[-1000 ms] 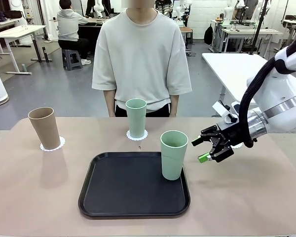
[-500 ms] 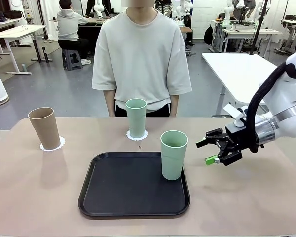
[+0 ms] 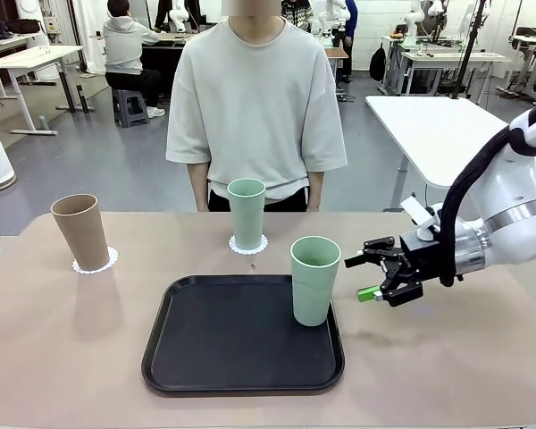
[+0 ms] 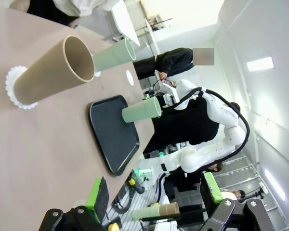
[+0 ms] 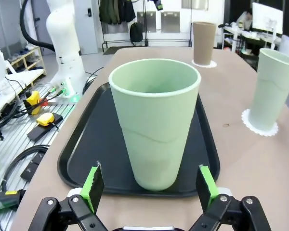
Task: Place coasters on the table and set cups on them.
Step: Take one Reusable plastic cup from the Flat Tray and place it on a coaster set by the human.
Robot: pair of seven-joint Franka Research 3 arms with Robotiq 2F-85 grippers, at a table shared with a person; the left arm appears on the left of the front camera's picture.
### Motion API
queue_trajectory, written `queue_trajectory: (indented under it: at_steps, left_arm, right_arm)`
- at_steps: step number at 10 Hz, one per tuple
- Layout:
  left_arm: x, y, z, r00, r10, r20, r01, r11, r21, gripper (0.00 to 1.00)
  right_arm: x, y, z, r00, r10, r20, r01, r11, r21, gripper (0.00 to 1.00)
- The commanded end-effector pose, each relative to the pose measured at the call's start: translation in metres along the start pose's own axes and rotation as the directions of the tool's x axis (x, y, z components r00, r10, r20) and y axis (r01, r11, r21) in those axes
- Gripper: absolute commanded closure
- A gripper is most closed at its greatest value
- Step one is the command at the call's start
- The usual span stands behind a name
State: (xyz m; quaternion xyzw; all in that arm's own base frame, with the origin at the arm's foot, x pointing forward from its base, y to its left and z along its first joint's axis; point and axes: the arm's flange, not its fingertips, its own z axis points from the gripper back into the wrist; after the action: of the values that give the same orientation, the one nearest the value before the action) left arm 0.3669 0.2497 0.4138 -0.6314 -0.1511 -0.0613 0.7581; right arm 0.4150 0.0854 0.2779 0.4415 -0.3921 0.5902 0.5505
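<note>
On the beige table (image 3: 71, 340) a brown cup (image 3: 80, 232) stands on a white coaster (image 3: 96, 262) at the far left. A mint cup (image 3: 247, 213) stands on a second coaster (image 3: 248, 245) at the far middle. Another mint cup (image 3: 314, 280) stands upright on the black tray (image 3: 241, 335), at its right edge. My right gripper (image 3: 357, 278) hovers open just right of this cup, fingers pointing at it. In the right wrist view the cup (image 5: 155, 120) stands just beyond the open gripper (image 5: 148, 187). My left gripper (image 4: 154, 195) is open and holds nothing. A bare coaster (image 4: 129, 77) lies on the table.
A person in a pale T-shirt (image 3: 255, 98) stands at the far edge behind the middle cup. A white-topped table (image 3: 429, 125) stands at the back right. Bare tabletop lies right of the tray and between the tray and the brown cup.
My right gripper drew back to the right, then came left again toward the mint cup on the tray, staying open. The cups have not moved.
</note>
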Motion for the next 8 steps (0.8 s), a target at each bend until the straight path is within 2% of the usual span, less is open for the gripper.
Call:
queue_trajectory:
  at_steps: [1, 8]
  left_arm:
    - [0.0, -0.002, 0.001, 1.0, 0.006, 0.007, -0.006, 1.0, 0.002, 0.0]
    - [0.0, -0.002, 0.001, 1.0, 0.006, 0.007, -0.006, 1.0, 0.002, 0.0]
  right_arm:
    - [-0.008, -0.004, -0.018, 0.999, 0.039, 0.016, -0.039, 0.999, -0.005, 0.0]
    - [-0.004, -0.011, -0.033, 0.996, 0.068, 0.058, -0.069, 0.998, 0.015, 0.0]
